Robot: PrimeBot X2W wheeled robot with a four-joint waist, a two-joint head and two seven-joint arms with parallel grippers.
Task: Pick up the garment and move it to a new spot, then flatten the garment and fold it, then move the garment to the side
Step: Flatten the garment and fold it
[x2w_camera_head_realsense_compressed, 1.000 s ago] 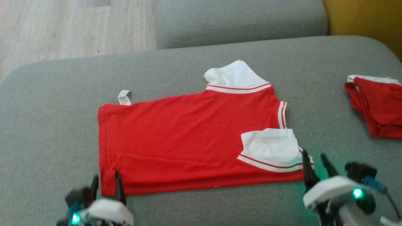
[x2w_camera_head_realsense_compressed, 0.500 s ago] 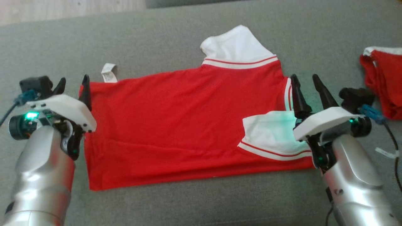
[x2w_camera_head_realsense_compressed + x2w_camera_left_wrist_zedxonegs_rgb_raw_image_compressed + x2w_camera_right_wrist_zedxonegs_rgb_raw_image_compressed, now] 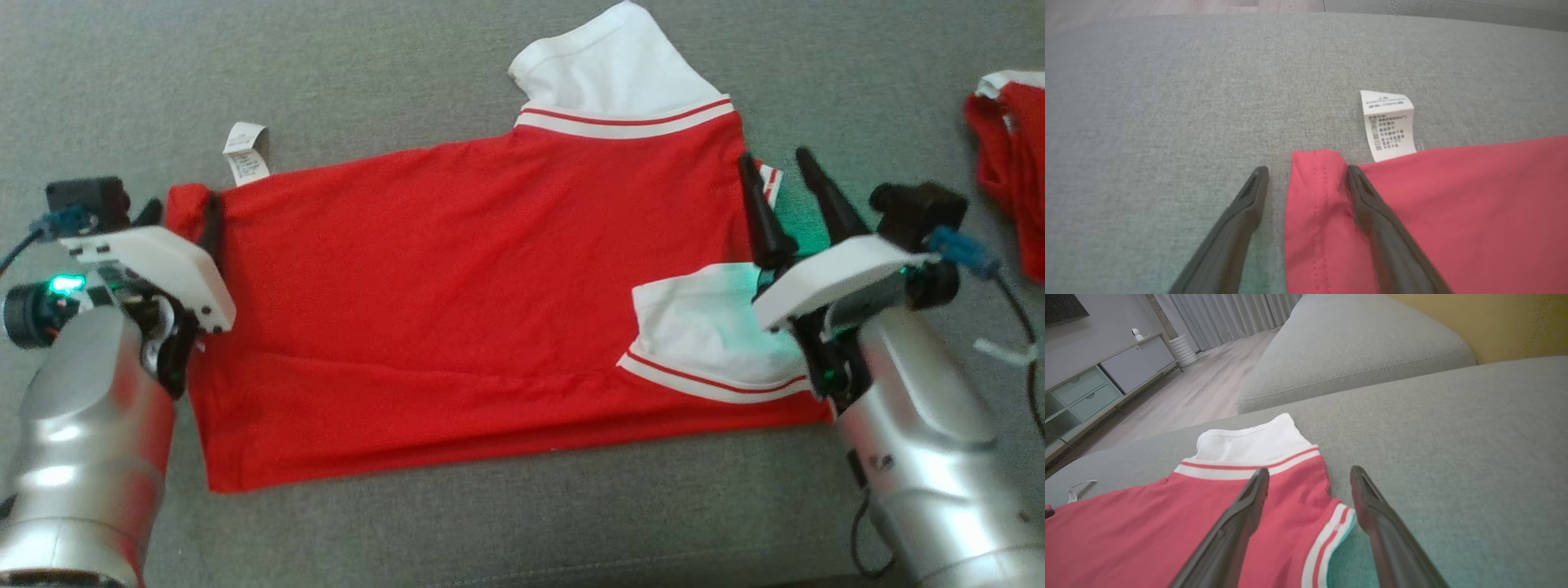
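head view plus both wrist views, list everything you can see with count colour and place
garment: 1, red with white striped parts, flat mid-cushion
care label: 1, white, at the garment's far left corner
second garment: 1, red with white edge, folded at the right
sofa cushion: 1, grey, under both garments
far cushion: 1, grey, beyond it
yellow panel: 1, mustard, right of the far cushion
floor: 1, pale wood, past the sofa
cabinet: 1, pale grey, by the wall
curtains: grey, far end
left gripper: 1, dark fingers, open, astride the garment's hem corner
right gripper: 1, dark fingers, open, astride the striped collar edge
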